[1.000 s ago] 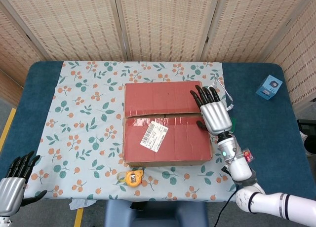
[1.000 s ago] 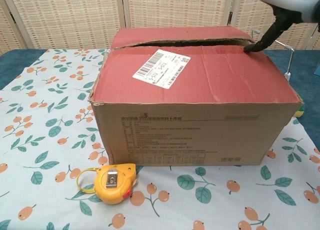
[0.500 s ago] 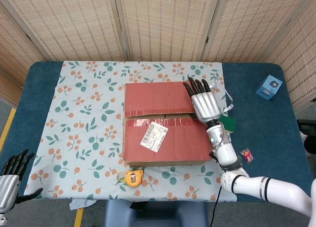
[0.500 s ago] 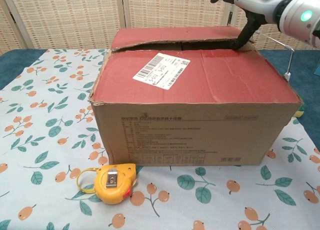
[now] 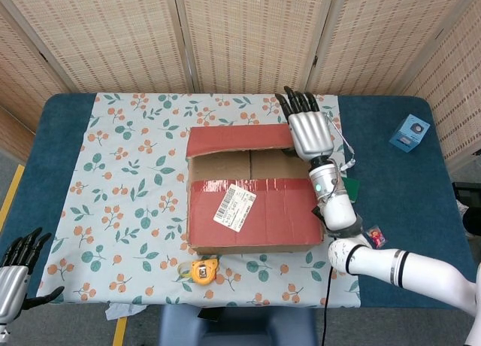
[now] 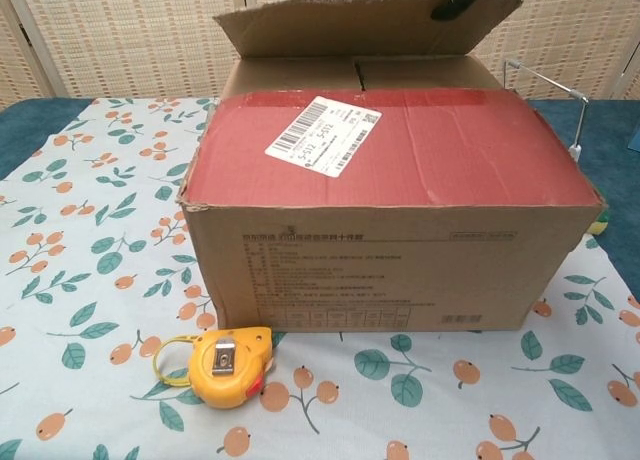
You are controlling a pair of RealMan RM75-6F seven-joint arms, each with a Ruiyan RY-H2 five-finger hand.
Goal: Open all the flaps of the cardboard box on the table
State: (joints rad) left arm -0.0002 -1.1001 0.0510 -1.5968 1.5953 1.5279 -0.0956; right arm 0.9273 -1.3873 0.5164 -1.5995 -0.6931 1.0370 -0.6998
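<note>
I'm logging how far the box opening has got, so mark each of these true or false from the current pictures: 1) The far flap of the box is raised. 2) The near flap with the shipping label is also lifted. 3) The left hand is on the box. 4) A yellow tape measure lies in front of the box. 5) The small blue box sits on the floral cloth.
1) True: the far flap stands up, with the right hand at its right end.
2) False: the near flap with the shipping label lies flat.
3) False: the left hand is by the table's near left corner, away from the cardboard box.
4) True: the tape measure.
5) False: the small blue box sits on the bare blue table.
</note>
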